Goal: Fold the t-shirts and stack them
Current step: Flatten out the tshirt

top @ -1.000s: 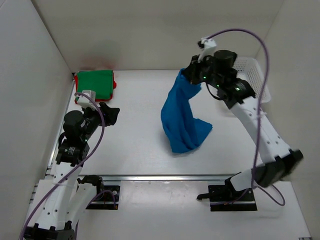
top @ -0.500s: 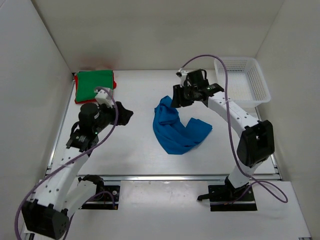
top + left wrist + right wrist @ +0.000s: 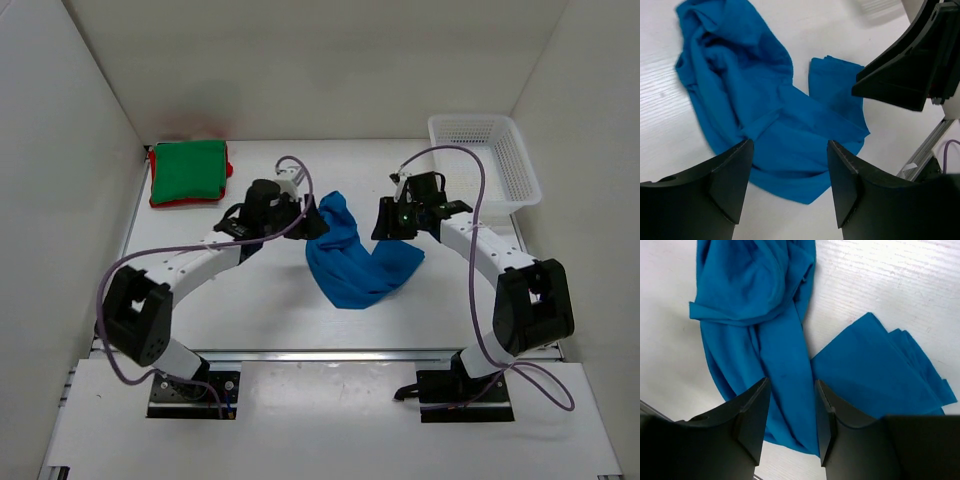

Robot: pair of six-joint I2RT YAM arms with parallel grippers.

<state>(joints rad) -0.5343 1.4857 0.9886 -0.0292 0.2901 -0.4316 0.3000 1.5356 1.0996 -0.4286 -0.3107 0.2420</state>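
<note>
The bright blue t-shirt lies crumpled in a loose heap on the table's middle, held by nothing. My left gripper hovers at its left edge, open and empty; the left wrist view shows the blue t-shirt spread beyond the left gripper. My right gripper hangs over the shirt's right side, also open. In the right wrist view the blue t-shirt lies under the right gripper, untouched. A folded green t-shirt rests on a red t-shirt at the back left.
A white mesh basket stands at the back right corner. White walls close in the table on the left, back and right. The right arm's dark wrist shows close by in the left wrist view.
My right gripper opened and let the blue t-shirt drop into a heap, then lowered to its right side. My left arm swung from the far left over to the shirt's left edge.
</note>
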